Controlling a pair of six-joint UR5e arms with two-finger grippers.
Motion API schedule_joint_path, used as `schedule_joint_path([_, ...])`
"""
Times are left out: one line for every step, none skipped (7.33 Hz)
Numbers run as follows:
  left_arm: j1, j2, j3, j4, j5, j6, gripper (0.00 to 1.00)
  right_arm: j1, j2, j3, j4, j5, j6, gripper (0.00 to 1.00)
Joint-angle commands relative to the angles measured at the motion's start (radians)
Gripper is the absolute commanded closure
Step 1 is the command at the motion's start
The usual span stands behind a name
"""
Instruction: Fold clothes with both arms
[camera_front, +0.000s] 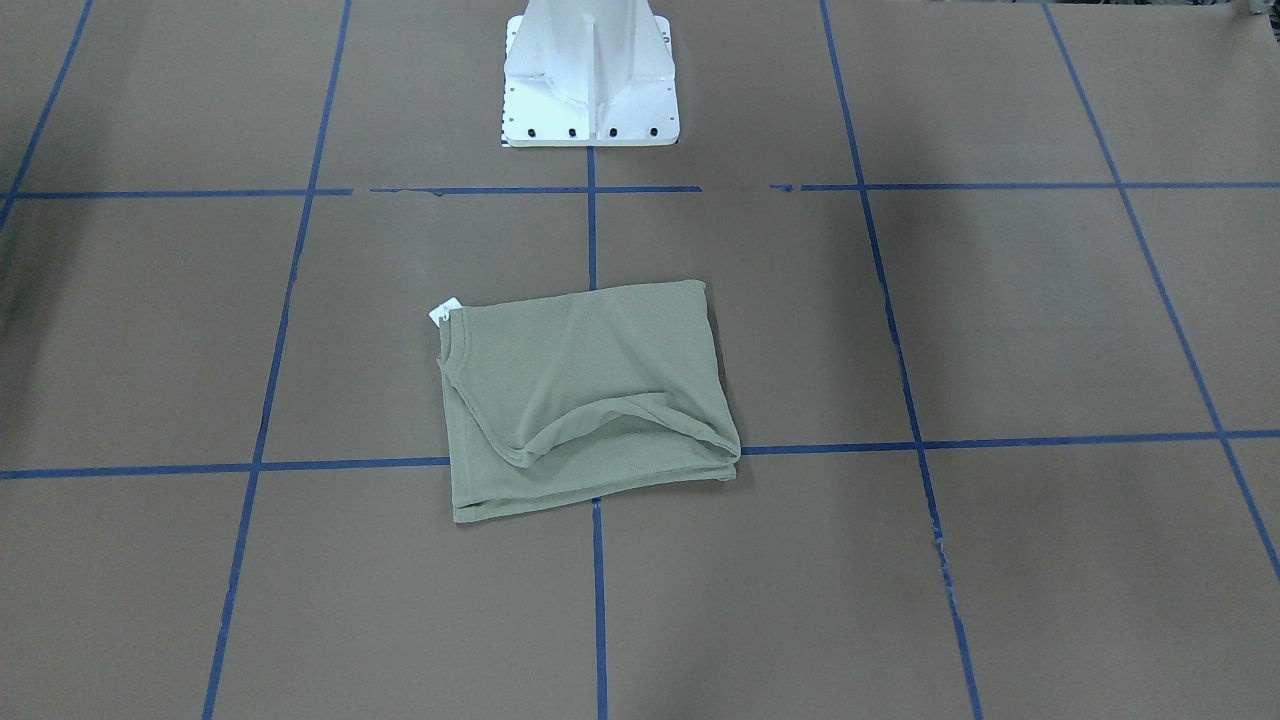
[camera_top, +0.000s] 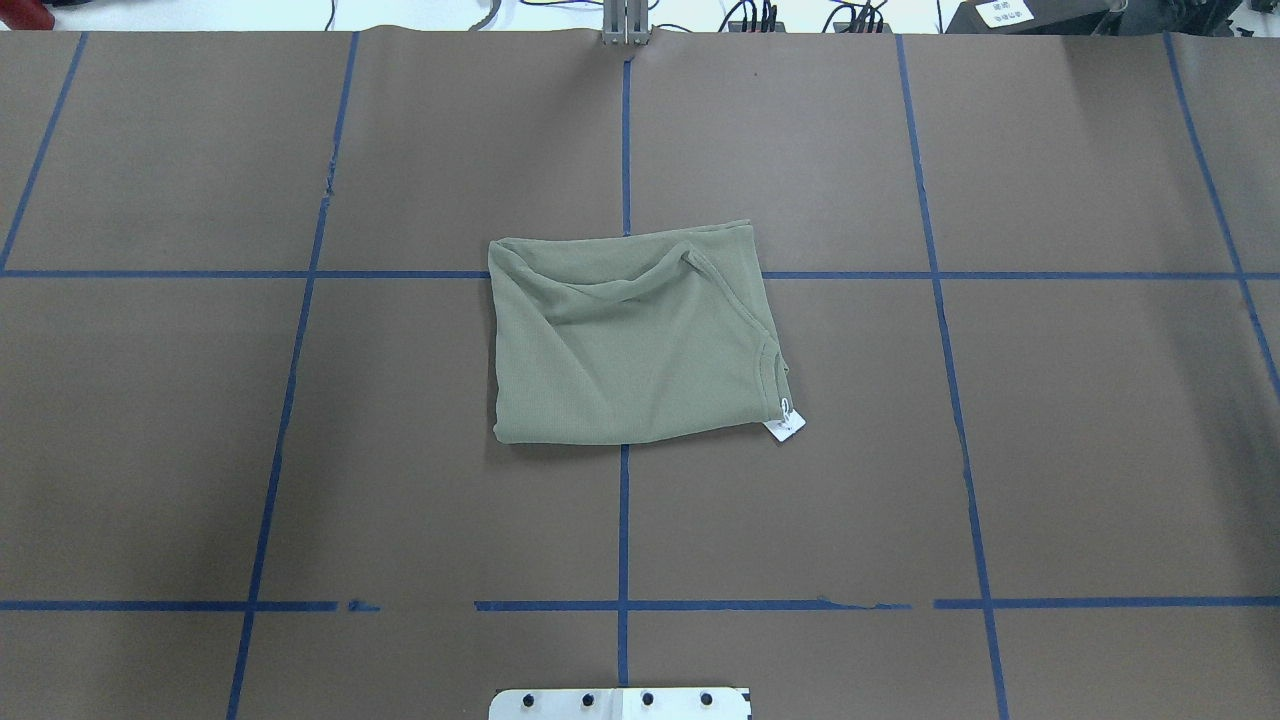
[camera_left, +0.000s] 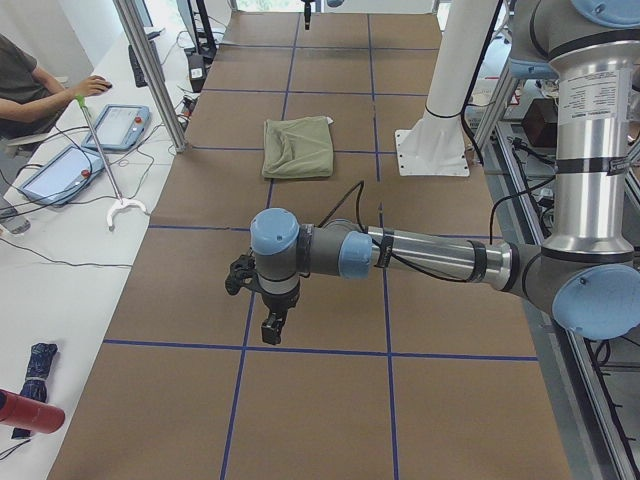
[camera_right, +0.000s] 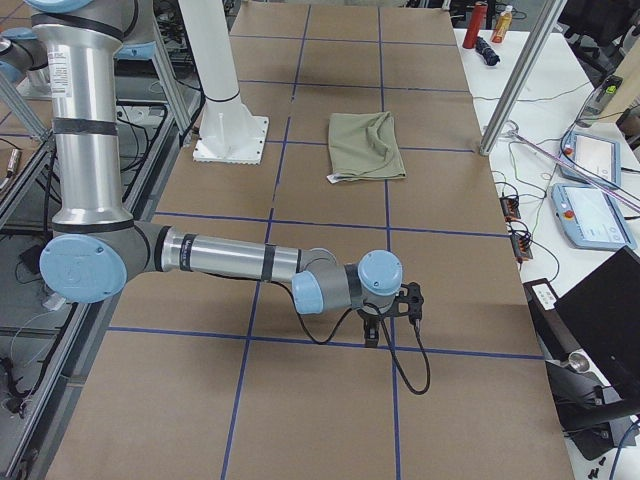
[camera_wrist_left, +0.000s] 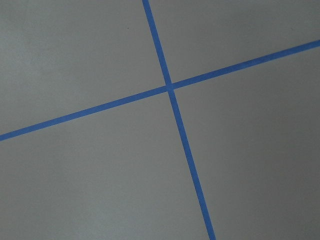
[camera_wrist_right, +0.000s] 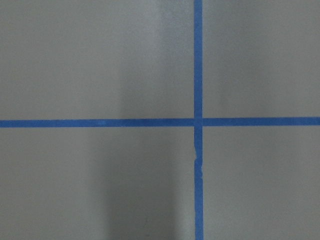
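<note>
The sage-green shirt (camera_top: 630, 340) lies folded into a rough rectangle at the middle of the brown table, with its white neck tag (camera_top: 785, 425) sticking out at one corner. It also shows in the front-facing view (camera_front: 590, 390), the left view (camera_left: 298, 147) and the right view (camera_right: 366, 145). No gripper touches it. My left gripper (camera_left: 272, 325) hangs over bare table far from the shirt, near the table's left end. My right gripper (camera_right: 371, 335) hangs over bare table near the right end. I cannot tell whether either is open or shut. The wrist views show only table and tape.
The white pedestal base (camera_front: 590, 90) stands behind the shirt. Blue tape lines (camera_top: 624, 130) divide the table into a grid. A person (camera_left: 30, 90) and control tablets (camera_left: 120, 125) are at a side bench; more tablets (camera_right: 590, 215) line the other end.
</note>
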Motion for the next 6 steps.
schedule_joint_path([-0.001,-0.001,-0.015,0.003,0.000,0.002,0.00,0.014,-0.066,0.187,-0.168,-0.018,-0.028,0.00])
schedule_joint_path([-0.001,-0.001,-0.020,0.003,0.000,0.002,0.00,0.024,-0.085,0.196,-0.170,-0.020,-0.095,0.00])
schedule_joint_path([-0.001,-0.001,-0.018,0.003,0.001,0.002,0.00,0.030,-0.087,0.192,-0.195,-0.042,-0.181,0.00])
schedule_joint_path([-0.001,-0.001,-0.020,0.001,0.000,0.002,0.00,0.050,-0.085,0.195,-0.221,-0.088,-0.234,0.00])
schedule_joint_path([-0.001,-0.001,-0.020,0.001,0.000,0.002,0.00,0.064,-0.082,0.195,-0.239,-0.114,-0.292,0.00])
schedule_joint_path([-0.001,-0.001,-0.021,0.003,0.000,0.002,0.00,0.085,-0.071,0.195,-0.271,-0.099,-0.303,0.00])
